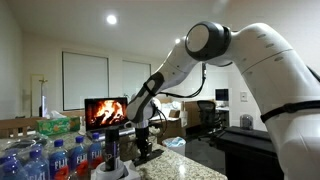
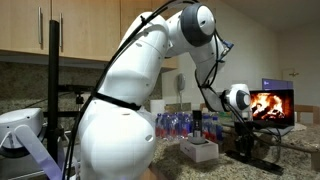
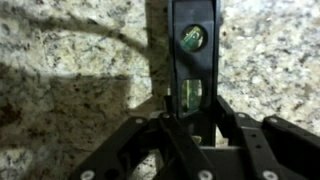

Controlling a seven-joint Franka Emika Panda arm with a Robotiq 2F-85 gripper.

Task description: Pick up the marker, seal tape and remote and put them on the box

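Remote (image 3: 190,45) clamped by narrowed tool (image 3: 190,120), near end hidden behind it, markings blurred, speckled table (image 3: 70,70) beneath, contact with it not discernible, grip too dark in both exterior views

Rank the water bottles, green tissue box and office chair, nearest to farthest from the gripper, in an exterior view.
1. Water bottles, right beside the gripper.
2. Green tissue box, behind the bottles.
3. Office chair, far back in the room.

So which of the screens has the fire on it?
The bigger, nearer screen: it glows with orange flames. The small monitor far back in the room looks dark, no fire.
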